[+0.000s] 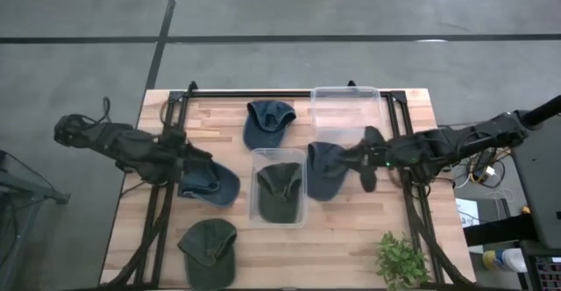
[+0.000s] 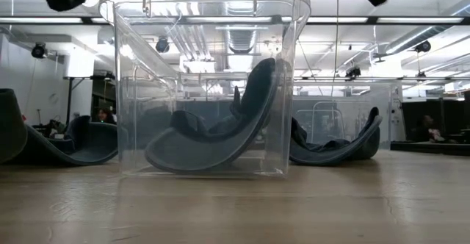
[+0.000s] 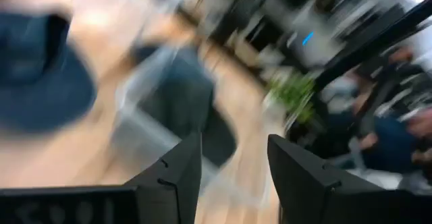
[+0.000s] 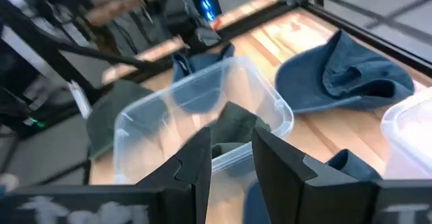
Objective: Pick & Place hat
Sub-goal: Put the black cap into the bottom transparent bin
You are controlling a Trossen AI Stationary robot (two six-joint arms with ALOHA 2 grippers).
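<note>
A dark green hat (image 1: 280,191) lies inside the clear bin (image 1: 258,214) at the table's middle, touched by neither gripper. The right gripper (image 1: 365,162) hangs over the near edge of a blue hat (image 1: 323,170) just beside the bin, fingers (image 4: 280,160) parted by a narrow gap, holding nothing. The left gripper (image 1: 195,161) is at a blue hat (image 1: 213,182) left of the bin, fingers (image 3: 300,177) apart, empty.
</note>
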